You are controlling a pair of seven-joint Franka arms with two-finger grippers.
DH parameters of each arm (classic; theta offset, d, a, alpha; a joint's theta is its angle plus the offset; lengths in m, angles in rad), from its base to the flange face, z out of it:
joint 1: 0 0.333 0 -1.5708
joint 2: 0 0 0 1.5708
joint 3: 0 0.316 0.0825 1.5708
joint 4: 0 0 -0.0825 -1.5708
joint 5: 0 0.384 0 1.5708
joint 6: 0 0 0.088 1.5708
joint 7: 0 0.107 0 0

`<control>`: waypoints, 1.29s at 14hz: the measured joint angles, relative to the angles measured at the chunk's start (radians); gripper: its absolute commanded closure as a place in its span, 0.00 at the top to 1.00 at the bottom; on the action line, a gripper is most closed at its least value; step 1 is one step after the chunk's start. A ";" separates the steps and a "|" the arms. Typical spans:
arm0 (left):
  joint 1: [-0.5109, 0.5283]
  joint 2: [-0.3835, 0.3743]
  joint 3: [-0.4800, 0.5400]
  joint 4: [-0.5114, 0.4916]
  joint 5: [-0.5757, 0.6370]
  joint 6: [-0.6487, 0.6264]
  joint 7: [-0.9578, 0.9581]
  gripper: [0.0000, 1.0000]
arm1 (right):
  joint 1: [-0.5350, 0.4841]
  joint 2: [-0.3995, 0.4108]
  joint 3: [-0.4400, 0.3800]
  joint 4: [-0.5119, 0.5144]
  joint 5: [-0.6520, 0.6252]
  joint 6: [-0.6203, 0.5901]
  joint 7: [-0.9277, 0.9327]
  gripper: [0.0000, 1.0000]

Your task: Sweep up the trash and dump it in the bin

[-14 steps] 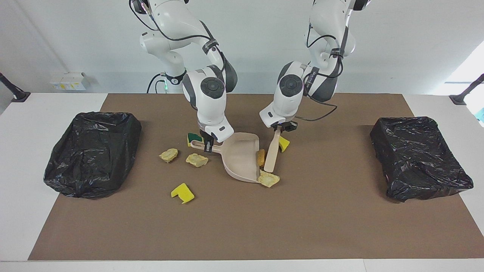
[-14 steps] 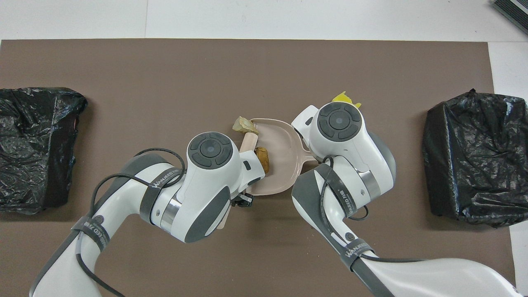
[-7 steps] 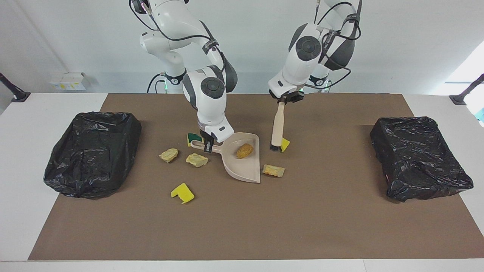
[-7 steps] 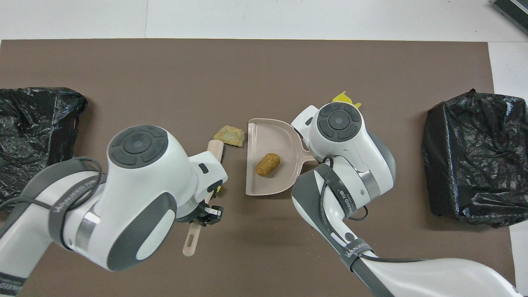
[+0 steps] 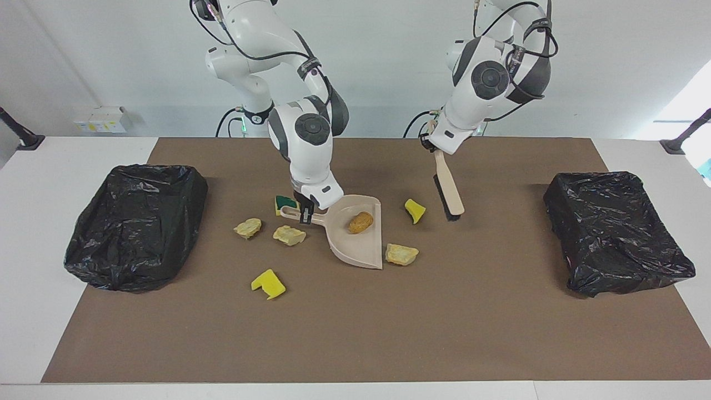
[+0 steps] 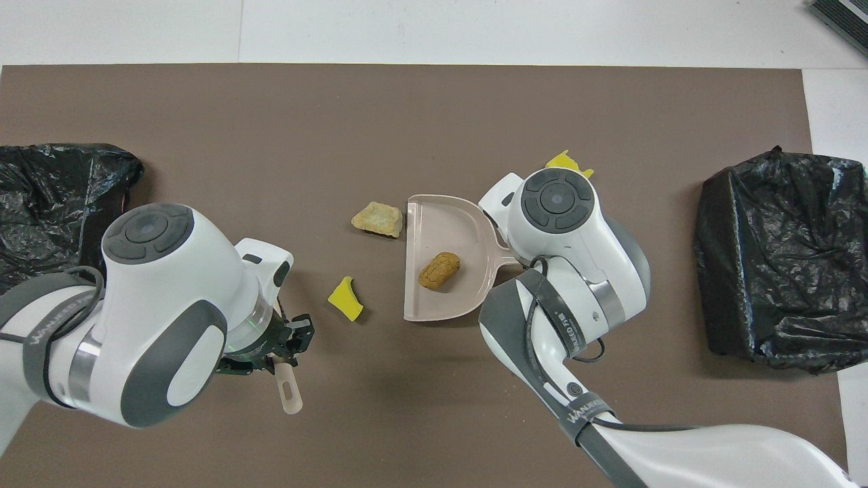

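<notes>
– Where has the trash got to?

– 1 orange lump (image 5: 360, 222) sits in the dustpan (image 5: 355, 247). The other 6 scraps are loose on the brown mat (image 5: 355, 333), and neither black-bagged bin (image 5: 136, 222) has been visited, I'd say.

– Who holds what?

– The right gripper (image 5: 304, 214) is pinched tight on the dustpan's handle, with the pan flat on the mat and its mouth facing the left arm's end of the table. The left gripper (image 6: 281, 349) is clamped on the brush (image 5: 449, 191), which hangs tilted with its bristles down. I can't tell if they touch the mat.

– What goes in next?

– My guess is the yellow wedge (image 5: 414, 210). It lies between the bristles and the pan's mouth. There's also a tan lump (image 5: 401, 254) touching the lip at the corner farthest from the robots.

– How should it do it?

– Set the bristles down on the mat just beside the wedge, on the side away from the pan. Then draw 1 slow, straight stroke into the mouth. Sponge is light, so a fast flick would bounce it over the rim. The right arm should press the lip flat, or the scrap slides underneath.

– And the tan lump?

– Angle the stroke inward, because it could easily skid past that corner
</notes>
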 measured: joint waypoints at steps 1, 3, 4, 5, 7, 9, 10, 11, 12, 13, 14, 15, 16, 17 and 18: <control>-0.001 -0.011 -0.005 -0.039 0.000 0.031 -0.038 0.00 | 0.000 0.000 0.000 -0.001 0.000 0.002 0.000 0.00; -0.024 -0.020 -0.017 -0.104 -0.002 0.146 -0.116 0.00 | 0.000 0.000 0.000 -0.002 0.000 0.005 0.000 0.00; -0.053 -0.019 -0.021 -0.130 -0.004 0.198 -0.145 0.00 | 0.000 0.000 0.000 -0.003 0.000 0.006 0.000 0.00; -0.094 -0.018 -0.024 -0.153 -0.013 0.239 -0.172 0.00 | 0.001 0.000 0.000 -0.004 0.000 0.006 0.000 0.00; -0.147 -0.015 -0.030 -0.182 -0.045 0.311 -0.212 0.00 | 0.001 0.000 0.000 -0.007 0.000 0.008 0.000 0.00; -0.183 0.007 -0.032 -0.194 -0.055 0.387 -0.244 0.00 | 0.001 0.000 0.000 -0.007 0.000 0.010 0.001 0.00; -0.199 0.027 -0.032 -0.195 -0.057 0.430 -0.255 0.00 | 0.001 0.000 0.000 -0.007 0.000 0.010 0.001 0.00; -0.210 0.047 -0.032 -0.195 -0.064 0.468 -0.262 0.00 | 0.001 0.000 0.000 -0.008 0.000 0.010 0.001 0.00; -0.215 0.062 -0.033 -0.193 -0.074 0.497 -0.262 0.00 | 0.001 0.000 0.000 -0.008 0.000 0.010 0.001 0.00; -0.218 0.073 -0.032 -0.190 -0.078 0.522 -0.262 0.00 | 0.001 0.000 0.000 -0.008 0.000 0.010 0.001 0.00; -0.219 0.080 -0.032 -0.184 -0.079 0.547 -0.262 0.00 | 0.001 0.000 0.000 -0.008 0.000 0.010 0.001 0.00; -0.219 0.089 -0.032 -0.172 -0.081 0.566 -0.262 0.00 | 0.001 0.000 0.000 -0.008 0.000 0.010 0.001 0.00; -0.219 0.099 -0.032 -0.150 -0.084 0.580 -0.261 0.00 | 0.001 0.000 0.000 -0.008 0.000 0.010 0.001 0.00; -0.219 0.116 -0.032 -0.116 -0.090 0.585 -0.260 0.00 | 0.001 0.000 0.000 -0.008 0.000 0.011 0.001 0.00; -0.220 0.135 -0.032 -0.078 -0.093 0.587 -0.257 0.00 | 0.001 0.000 0.000 -0.008 0.000 0.011 0.001 0.00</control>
